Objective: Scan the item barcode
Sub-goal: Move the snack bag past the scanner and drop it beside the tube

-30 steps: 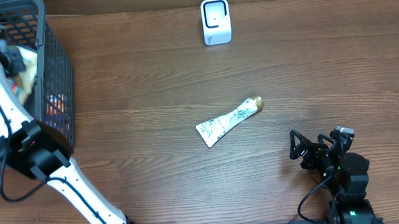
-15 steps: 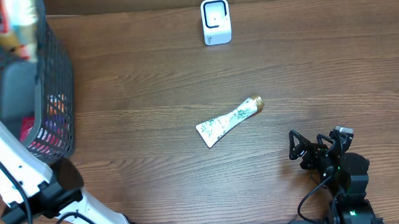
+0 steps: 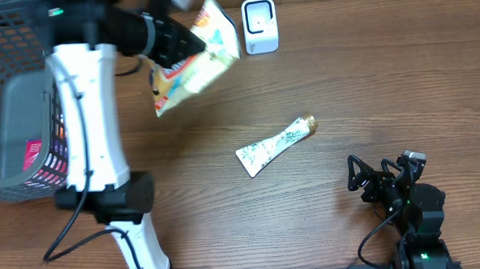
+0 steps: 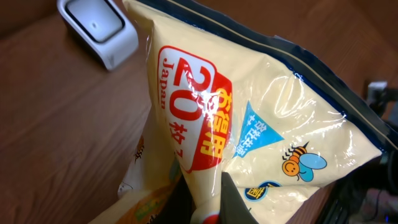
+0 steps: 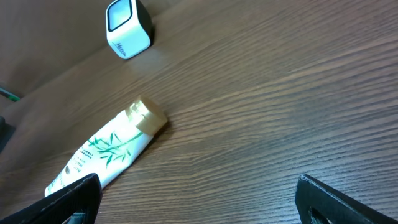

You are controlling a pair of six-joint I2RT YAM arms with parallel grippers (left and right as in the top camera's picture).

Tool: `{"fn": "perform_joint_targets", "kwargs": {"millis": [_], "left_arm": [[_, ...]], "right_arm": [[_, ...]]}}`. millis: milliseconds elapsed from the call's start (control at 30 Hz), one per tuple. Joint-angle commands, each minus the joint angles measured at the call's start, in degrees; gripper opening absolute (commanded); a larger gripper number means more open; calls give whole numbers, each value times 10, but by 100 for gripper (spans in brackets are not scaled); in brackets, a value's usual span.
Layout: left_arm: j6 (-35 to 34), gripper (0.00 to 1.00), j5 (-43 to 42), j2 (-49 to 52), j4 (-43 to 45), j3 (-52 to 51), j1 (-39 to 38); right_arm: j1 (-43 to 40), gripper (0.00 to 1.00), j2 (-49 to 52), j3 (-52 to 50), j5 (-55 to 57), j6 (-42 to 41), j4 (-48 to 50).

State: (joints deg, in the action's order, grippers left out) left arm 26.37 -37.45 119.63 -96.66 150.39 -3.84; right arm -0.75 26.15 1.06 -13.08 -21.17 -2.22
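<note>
Snack bag (image 3: 198,57) is up in the air, clamped in the closed left pincer (image 3: 171,42), just left of the scanner (image 3: 259,25) at the far side of the worktop (image 3: 368,88).

Progress, my read: pick done, bag is at the scanner, scan itself not confirmed. Left wrist view shows only the printed face (red label, bee logo) with no barcode in sight, so the bag probably needs a turn toward the scanner window.

Right pincer (image 3: 357,178) sits near right, jaws wide open, holding nothing.

Room: bare worktop under the bag. 1 tube (image 3: 275,146) lies mid-worktop, well apart from it. Basket (image 3: 1,56) is far left, behind the left arm. Scanner sits close to the far edge, so there is little margin past it.
</note>
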Motion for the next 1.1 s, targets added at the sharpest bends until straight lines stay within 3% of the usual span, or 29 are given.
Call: {"fn": "perform_joint_targets", "kwargs": {"millis": [0,233,467,533,567,600,633,833,1067], "left_arm": [[34,4,111,43,1,-49,-47],[26,4,153,125,72,-176,-112],[-85,5,256,183,194,-275,-138],[-94,26,265,188,207,-295,-142],[-93,49,265,188,213,-308,-144],[-93,82,267,188,216,-314,-146],[-93,100,268,188,214,-315,-148],[-93,100,262,142,166,-272,-150],[-98,100,303,-29,132,-86,-115]], "right_arm": [[-1,100,0,-6,-1,1,5],[-1,100,0,-6,0,1,8],[-1,100,0,-6,0,1,8],[-1,100,0,-6,1,1,8],[-1,100,0,-6,2,1,8],[-1,100,0,-6,2,2,8],[-1,100,0,-6,2,1,8],[-1,100,0,-6,2,1,6],[-1,100,0,-6,2,1,4]]}}
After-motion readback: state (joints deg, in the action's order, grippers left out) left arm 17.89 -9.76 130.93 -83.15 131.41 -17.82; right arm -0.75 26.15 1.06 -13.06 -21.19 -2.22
